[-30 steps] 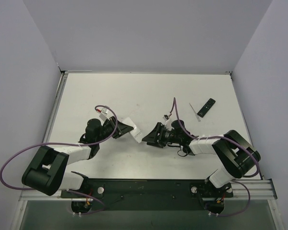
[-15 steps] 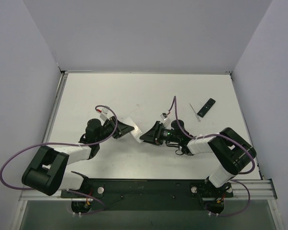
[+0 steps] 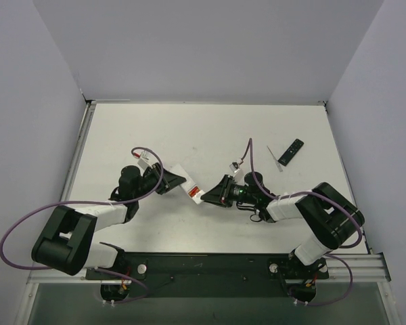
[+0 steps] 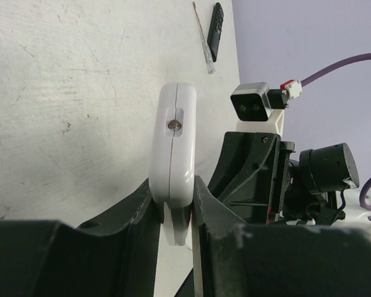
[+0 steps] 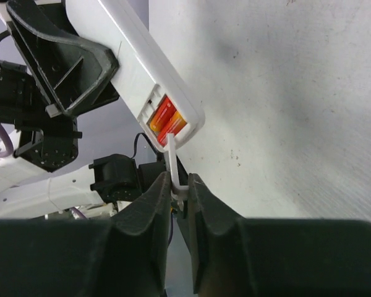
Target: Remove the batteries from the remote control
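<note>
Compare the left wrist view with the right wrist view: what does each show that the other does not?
Only the left wrist view: a black remote and a thin strip lying on the table. Only the right wrist view: orange batteries in the open compartment, and the thin white battery cover in the right pincer, tip at them. Both: the white remote control clamped in the left pincer.

Remote control (image 4: 173,142) — partly hidden between the jaws; white battery cover likewise; batteries (image 5: 164,119) half buried in recess.
</note>
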`<state>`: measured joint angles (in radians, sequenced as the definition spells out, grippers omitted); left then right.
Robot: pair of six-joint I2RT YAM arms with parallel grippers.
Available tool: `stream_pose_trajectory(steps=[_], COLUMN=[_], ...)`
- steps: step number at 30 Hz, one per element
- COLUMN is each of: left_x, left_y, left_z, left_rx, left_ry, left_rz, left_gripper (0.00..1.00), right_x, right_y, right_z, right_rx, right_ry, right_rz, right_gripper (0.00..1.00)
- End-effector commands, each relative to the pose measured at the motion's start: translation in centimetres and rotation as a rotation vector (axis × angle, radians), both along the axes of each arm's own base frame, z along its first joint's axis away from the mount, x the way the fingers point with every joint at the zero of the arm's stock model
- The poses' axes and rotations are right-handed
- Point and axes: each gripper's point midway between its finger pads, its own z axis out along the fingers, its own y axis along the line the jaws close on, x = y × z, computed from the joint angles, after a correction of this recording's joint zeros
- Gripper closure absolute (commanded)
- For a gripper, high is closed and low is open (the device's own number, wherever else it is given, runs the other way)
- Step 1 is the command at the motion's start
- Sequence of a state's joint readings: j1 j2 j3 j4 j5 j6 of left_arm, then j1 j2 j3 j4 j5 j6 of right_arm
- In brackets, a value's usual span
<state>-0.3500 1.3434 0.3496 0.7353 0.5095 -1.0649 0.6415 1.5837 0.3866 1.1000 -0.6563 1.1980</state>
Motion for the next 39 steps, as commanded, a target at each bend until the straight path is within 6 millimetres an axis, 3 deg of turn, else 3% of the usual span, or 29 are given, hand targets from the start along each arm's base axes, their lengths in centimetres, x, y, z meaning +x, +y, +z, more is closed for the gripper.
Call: stream_pose_trajectory(steps=[1, 7, 11, 13, 16, 17, 19, 20, 22, 23, 25, 27, 28, 31, 32, 34, 39], left_x=[1.6, 1.3, 1.0, 1.0, 0.4, 0.2, -0.1, -0.5, -0.3, -0.8, -0.5, -1.0, -1.0, -1.4, -1.4, -1.8, -2.1], left_y=[-0.5, -0.2, 0.7, 0.9, 0.8, 0.8, 0.7, 0.7, 0.5, 0.6, 0.6, 0.6, 0.5, 0.0, 0.0, 0.0, -0.6], left_z=[3.0, 1.9, 0.8, 0.8, 0.3, 0.0, -0.4, -1.1, -1.2, -2.6, -3.2, -4.7, -4.9, -7.0, -7.3, -8.8, -9.8], left_rx=[-0.026, 0.021, 0.100, 0.117, 0.126, 0.133, 0.149, 0.167, 0.205, 0.247, 0.296, 0.325, 0.326, 0.343, 0.355, 0.375, 0.350], left_ry=[-0.097, -0.084, -0.065, -0.073, -0.064, -0.051, -0.044, -0.012, -0.012, 0.050, 0.066, 0.119, 0.130, 0.200, 0.221, 0.275, 0.309], left_rz=[-0.014, -0.021, 0.005, 0.009, -0.006, -0.013, -0.029, -0.039, -0.061, -0.076, -0.093, -0.117, -0.125, -0.167, -0.173, -0.183, -0.204], left_gripper=[1.00, 1.00, 1.00, 1.00, 1.00, 1.00, 1.00, 1.00, 1.00, 1.00, 1.00, 1.00, 1.00, 1.00, 1.00, 0.99, 0.78], right_x=[-0.1, 0.2, 0.1, 0.4, -0.4, -0.1, -0.4, 0.1, 0.1, 0.6, 0.9, 1.8, 2.0, 4.1, 5.2, 6.7, 9.8], right_y=[-0.4, -1.4, -3.3, -3.9, -6.2, -6.4, -7.9, -8.3, -10.4, -10.7, -12.9, -14.1, -16.0, -19.4, -21.8, -23.6, -30.2], right_z=[1.1, 0.2, -3.1, -3.6, -6.0, -5.5, -6.4, -5.6, -6.2, -5.1, -5.0, -3.3, -3.2, -0.5, 0.1, 1.6, 2.7], right_rx=[0.022, -0.023, -0.207, -0.273, -0.439, -0.451, -0.541, -0.559, -0.678, -0.691, -0.795, -0.839, -0.920, -1.036, -1.085, -1.104, -1.218], right_ry=[-0.069, -0.052, 0.012, -0.003, 0.063, 0.048, 0.066, 0.043, 0.036, 0.004, -0.023, -0.064, -0.063, -0.080, -0.067, -0.056, 0.047], right_rz=[0.009, -0.020, -0.068, -0.076, -0.104, -0.114, -0.136, -0.156, -0.189, -0.211, -0.255, -0.303, -0.342, -0.444, -0.525, -0.599, -0.798], right_gripper=[0.93, 0.93, 0.93, 0.92, 0.82, 0.78, 0.68, 0.64, 0.58, 0.57, 0.56, 0.55, 0.55, 0.54, 0.54, 0.53, 0.47])
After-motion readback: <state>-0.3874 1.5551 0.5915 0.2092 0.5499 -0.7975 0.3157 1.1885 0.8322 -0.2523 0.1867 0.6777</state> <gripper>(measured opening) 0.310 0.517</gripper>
